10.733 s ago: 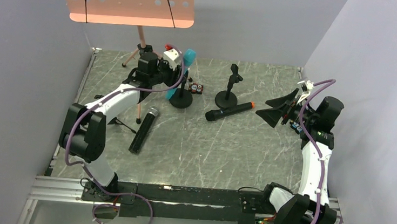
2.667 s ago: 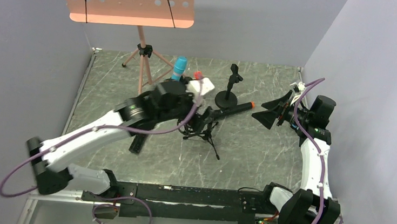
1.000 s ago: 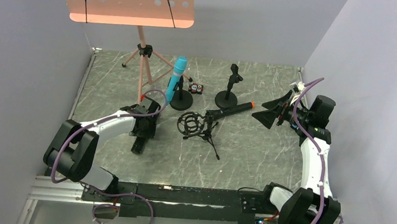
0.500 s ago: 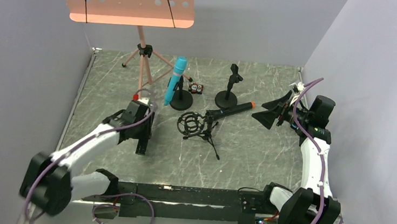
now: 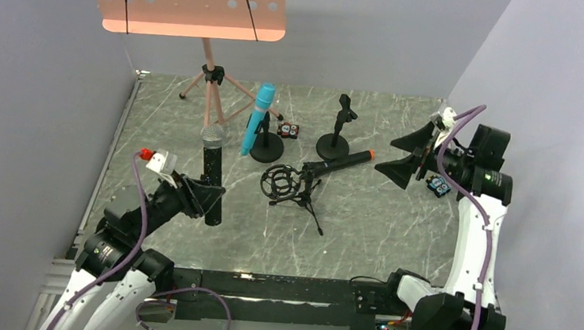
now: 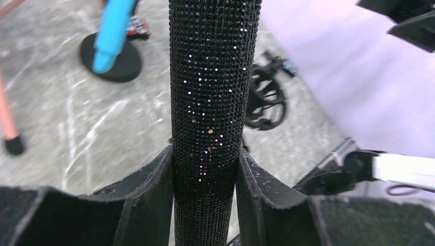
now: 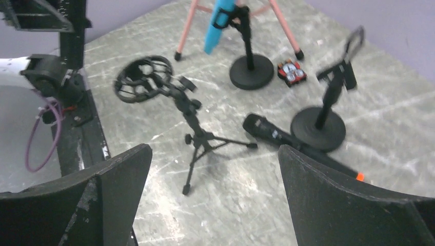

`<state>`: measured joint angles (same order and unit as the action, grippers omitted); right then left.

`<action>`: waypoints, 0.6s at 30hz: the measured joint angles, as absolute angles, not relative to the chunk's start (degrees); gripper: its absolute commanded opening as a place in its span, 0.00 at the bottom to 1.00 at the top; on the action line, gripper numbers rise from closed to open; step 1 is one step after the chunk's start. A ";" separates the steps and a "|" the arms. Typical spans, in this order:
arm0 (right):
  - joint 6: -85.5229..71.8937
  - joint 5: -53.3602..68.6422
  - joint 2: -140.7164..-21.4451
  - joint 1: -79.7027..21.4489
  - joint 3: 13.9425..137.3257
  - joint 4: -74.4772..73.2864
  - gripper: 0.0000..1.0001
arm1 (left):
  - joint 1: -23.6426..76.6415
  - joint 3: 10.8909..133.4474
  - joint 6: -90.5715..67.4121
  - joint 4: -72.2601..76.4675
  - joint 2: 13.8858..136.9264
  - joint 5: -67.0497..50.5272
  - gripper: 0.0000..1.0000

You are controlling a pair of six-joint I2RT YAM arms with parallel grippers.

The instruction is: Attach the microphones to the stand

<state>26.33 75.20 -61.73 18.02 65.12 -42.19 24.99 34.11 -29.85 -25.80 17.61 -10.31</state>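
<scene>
Left gripper [image 5: 208, 199] has its jaws clamped on the black mic [image 5: 211, 170], grabbing it low on the handle. The mic stands upright, silver mesh head on top, over the near-left part of the table [image 5: 363, 227]. On the left wrist cam both fingers [image 6: 153, 192] press flat against the sparkly black handle, one on each side. The bottom end is clear of the table.

Right gripper [image 5: 405, 155] hangs over the right side of the table with its jaws spread wide and nothing between them, well apart from all the gear.

Blue mic [image 5: 257, 120] is clipped into the round stand [image 5: 266, 148] toward the back, tilted, head up. Orange mic [image 5: 338, 163] lies flat on the table around the middle, orange end pointing right. Its other end is just beside the tripod [image 5: 293, 187], the one with the ring mount. The clip stand [image 5: 334, 137] is just behind the orange mic.

The pink music stand [image 5: 183, 0] is at the back left, its legs near the round stand. There's also a small red-and-black thing [image 5: 289, 130] next to that stand's base, too small to tell what it is.
</scene>
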 measured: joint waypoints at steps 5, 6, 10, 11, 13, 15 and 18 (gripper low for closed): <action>35.51 75.29 -62.22 8.58 75.42 -56.29 1.00 | 25.56 34.96 -34.30 -14.70 20.03 -18.13 0.00; 35.27 74.96 -62.00 4.95 75.57 -56.64 1.00 | 26.20 35.33 -35.35 -11.68 21.74 -18.92 0.00; 27.24 74.19 -60.55 -6.50 73.41 -51.09 1.00 | 35.18 40.36 -35.70 -2.46 31.35 -17.15 0.00; 25.56 74.19 -60.34 -7.90 73.21 -49.74 1.00 | 38.59 42.33 -35.11 -0.84 33.91 -16.21 0.00; 21.98 74.32 -60.38 -10.63 73.34 -46.89 1.00 | 46.85 47.94 -32.93 2.83 40.60 -13.10 0.00; 19.46 74.59 -61.04 -12.69 74.04 -45.39 1.00 | 53.58 53.56 -30.74 6.79 47.64 -10.59 0.00; 15.75 74.46 -61.30 -14.17 74.22 -42.92 1.00 | 58.39 60.49 -28.97 12.25 57.39 -6.87 0.00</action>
<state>15.75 74.46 -61.30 -14.17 74.22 -42.92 58.39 60.49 -28.97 12.25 57.39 -6.87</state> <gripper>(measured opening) 0.994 0.442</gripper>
